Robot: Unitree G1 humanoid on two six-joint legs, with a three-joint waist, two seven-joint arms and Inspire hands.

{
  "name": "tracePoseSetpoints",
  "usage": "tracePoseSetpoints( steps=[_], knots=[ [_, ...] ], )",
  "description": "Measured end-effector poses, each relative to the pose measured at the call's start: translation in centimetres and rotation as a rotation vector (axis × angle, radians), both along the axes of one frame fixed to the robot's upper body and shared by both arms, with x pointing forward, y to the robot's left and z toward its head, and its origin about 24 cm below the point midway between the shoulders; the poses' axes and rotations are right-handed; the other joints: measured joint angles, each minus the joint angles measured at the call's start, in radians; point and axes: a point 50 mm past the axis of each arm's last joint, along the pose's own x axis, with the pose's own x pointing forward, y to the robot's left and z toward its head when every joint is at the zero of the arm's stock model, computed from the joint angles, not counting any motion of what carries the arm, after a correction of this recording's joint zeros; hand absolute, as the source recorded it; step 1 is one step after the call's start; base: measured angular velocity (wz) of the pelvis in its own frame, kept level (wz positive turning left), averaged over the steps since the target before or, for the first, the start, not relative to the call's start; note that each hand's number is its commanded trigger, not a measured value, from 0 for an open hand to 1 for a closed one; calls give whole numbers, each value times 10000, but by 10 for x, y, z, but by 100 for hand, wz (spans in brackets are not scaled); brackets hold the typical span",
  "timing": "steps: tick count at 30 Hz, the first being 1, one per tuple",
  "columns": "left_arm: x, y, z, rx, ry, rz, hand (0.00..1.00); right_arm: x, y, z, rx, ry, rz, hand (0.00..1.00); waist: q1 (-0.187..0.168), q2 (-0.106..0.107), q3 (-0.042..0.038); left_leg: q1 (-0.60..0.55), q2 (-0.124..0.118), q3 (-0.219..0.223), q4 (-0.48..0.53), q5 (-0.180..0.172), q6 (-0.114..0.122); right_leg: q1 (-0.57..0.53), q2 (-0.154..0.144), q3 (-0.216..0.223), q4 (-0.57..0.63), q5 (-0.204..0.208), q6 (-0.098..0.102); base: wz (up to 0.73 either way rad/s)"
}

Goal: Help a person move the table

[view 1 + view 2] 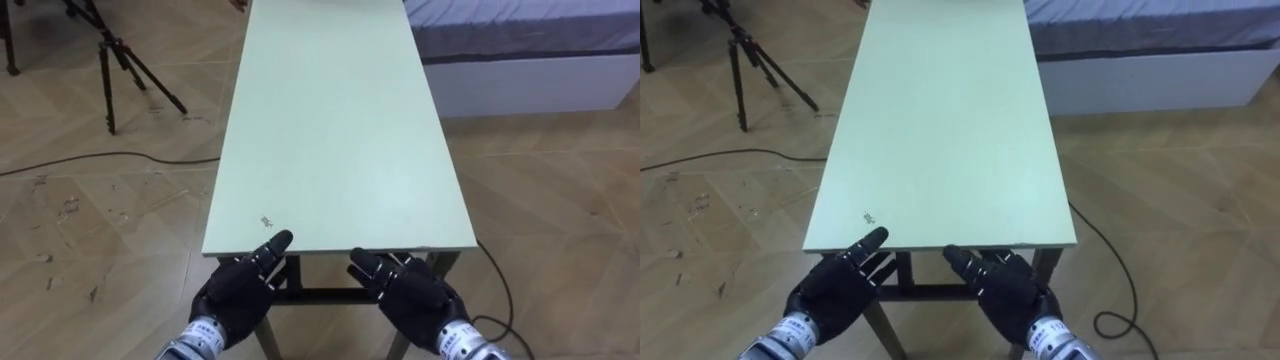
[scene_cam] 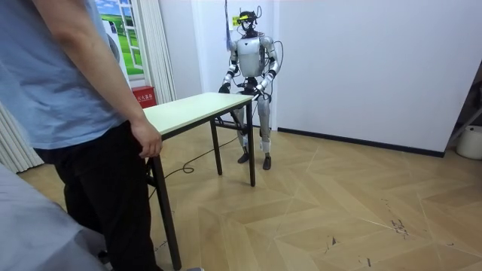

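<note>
A black tripod (image 1: 120, 60) stands on the wooden floor (image 1: 100, 220) toward its far left corner. A bed (image 1: 520, 35) with a grey cover over a white base lies along the far right edge. In the room view, a red box (image 2: 143, 96) sits on the floor by a pale curtain (image 2: 157, 45), and a white tub (image 2: 471, 141) stands at the right edge.

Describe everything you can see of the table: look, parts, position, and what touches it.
The table has a long, pale green top with a dark mark near the robot's end, on dark legs. It stands level on the wood floor. The robot's left hand and right hand meet its near short edge; a person's hand is at the far end.
</note>
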Motion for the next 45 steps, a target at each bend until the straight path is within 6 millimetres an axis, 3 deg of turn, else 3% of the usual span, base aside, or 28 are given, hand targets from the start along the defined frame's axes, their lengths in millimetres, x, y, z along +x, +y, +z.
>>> tracePoseSetpoints(
  steps=[14,24,32,40,45],
  knots=[
    [13,-4,6,-719,744,698,0,6,-17,4,1265,566,-2021,0,174,-20,11,7,20,-87,21,1,0,-4,41,-1,-100,47,-20,0],
    [22,-8,11,-1769,1354,1630,0,13,-9,6,2533,919,-3036,0,197,-26,10,-169,30,-152,200,1,1,-219,46,101,29,68,-35,-2],
    [23,-10,12,-2167,1609,1932,0,19,-5,11,3812,1393,-3969,0,206,43,-33,-192,26,-180,204,2,3,-302,51,177,42,107,-46,-2],
    [24,-12,11,-2497,2056,2392,0,21,-3,13,3808,1648,-4112,0,170,218,-130,-183,25,-173,203,14,21,-303,53,198,54,118,-47,0],
    [25,-14,12,-2604,2174,2548,0,22,-2,15,3786,1746,-4252,0,169,230,-135,-183,22,-172,202,16,25,-299,53,201,51,119,-47,0]
  ],
)
